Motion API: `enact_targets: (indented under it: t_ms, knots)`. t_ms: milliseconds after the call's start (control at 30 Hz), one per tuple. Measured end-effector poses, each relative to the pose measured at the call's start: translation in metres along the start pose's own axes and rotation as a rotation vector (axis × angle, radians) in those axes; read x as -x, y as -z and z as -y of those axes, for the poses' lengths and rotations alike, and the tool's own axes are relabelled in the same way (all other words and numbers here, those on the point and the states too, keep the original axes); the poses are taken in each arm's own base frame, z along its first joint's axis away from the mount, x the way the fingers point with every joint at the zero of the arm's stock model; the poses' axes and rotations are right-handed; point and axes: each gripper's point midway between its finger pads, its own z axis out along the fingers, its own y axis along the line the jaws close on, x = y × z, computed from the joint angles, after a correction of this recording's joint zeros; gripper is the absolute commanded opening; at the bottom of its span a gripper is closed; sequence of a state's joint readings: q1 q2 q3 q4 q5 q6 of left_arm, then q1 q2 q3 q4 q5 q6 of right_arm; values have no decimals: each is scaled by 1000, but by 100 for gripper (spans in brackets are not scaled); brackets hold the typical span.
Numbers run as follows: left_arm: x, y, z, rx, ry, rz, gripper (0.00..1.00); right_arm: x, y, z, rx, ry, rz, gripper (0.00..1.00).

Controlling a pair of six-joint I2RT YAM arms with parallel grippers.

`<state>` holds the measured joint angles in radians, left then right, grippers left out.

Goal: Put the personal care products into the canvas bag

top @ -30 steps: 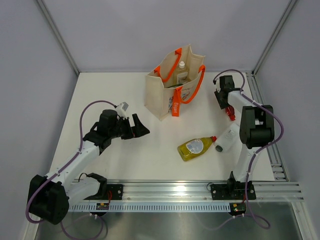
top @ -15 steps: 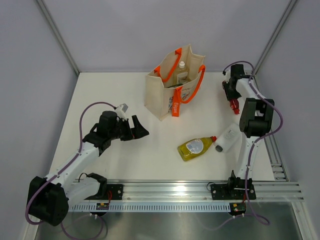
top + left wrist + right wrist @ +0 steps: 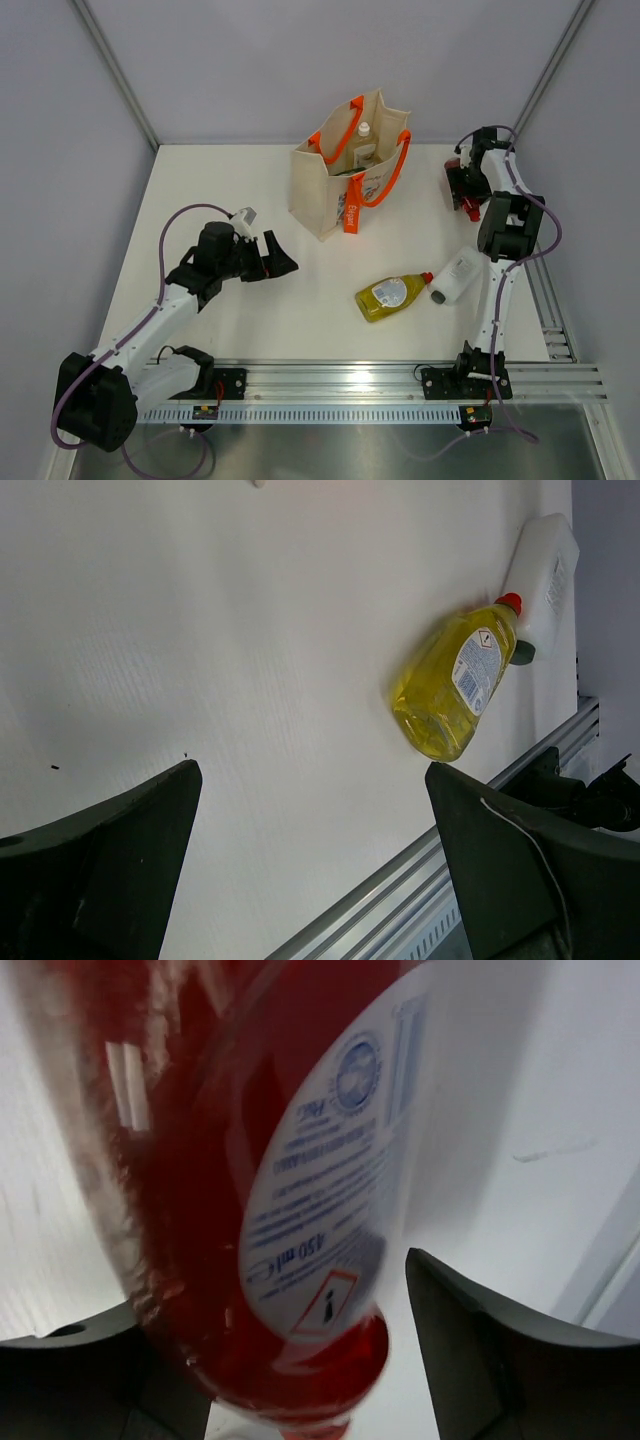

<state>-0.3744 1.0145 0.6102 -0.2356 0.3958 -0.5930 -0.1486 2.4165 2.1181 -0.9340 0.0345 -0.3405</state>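
The canvas bag (image 3: 345, 175) stands upright at the back centre, with orange handles and a white-capped bottle (image 3: 364, 130) showing inside. The yellow bottle (image 3: 392, 295) and the white bottle with a dark cap (image 3: 455, 275) lie on the table at front right; both also show in the left wrist view, yellow (image 3: 455, 685) and white (image 3: 545, 565). My right gripper (image 3: 464, 187) is down over the red bottle (image 3: 470, 209) at the far right. In the right wrist view the red bottle (image 3: 250, 1160) fills the space between the jaws of the gripper (image 3: 270, 1290), with a narrow gap at the right finger (image 3: 480, 1330). My left gripper (image 3: 278, 255) is open and empty.
A metal rail (image 3: 400, 375) runs along the table's near edge, and another runs along the right edge (image 3: 535, 280), close beside the right arm. Grey walls close the table at the back and sides.
My right gripper has swung back and to the right and now sits around the red bottle. The left arm has barely moved. The yellow and white bottles lie as before.
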Motion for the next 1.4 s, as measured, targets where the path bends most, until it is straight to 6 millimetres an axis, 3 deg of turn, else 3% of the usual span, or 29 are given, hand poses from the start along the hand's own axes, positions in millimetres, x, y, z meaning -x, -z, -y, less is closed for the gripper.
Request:
enact_targets:
  t_ms: [67, 233, 300, 533, 767, 933, 1033, 1133, 1267, 1400]
  knots:
    - [0, 0, 0, 2, 0, -2, 99, 2, -8, -2, 18, 5, -21, 67]
    - [0, 1, -1, 6, 0, -2, 99, 8, -3, -2, 18, 1, -10, 15]
    - [0, 1, -1, 7, 1, -2, 99, 9, -2, -2, 25, -5, -8, 2]
    - [-1, 1, -1, 12, 3, -3, 99, 9, 3, -11, 186, -102, 47, 0]
    - [2, 4, 2, 1, 4, 9, 99, -20, 25, -51, 574, -356, 79, 0]
    - [3, 5, 4, -5, 3, 10, 99, -32, 50, -90, 812, -498, 101, 0]
    - [9, 7, 9, -15, -7, 25, 99, -29, 74, -109, 908, -541, 139, 0]
    - [17, 11, 16, -30, -25, 48, 99, -17, 113, -115, 961, -542, 220, 0]
    - [24, 13, 22, -42, -42, 67, 99, 18, 192, -109, 997, -459, 444, 0]
    - [24, 13, 22, -41, -42, 67, 99, 39, 272, -112, 1041, -344, 648, 0]
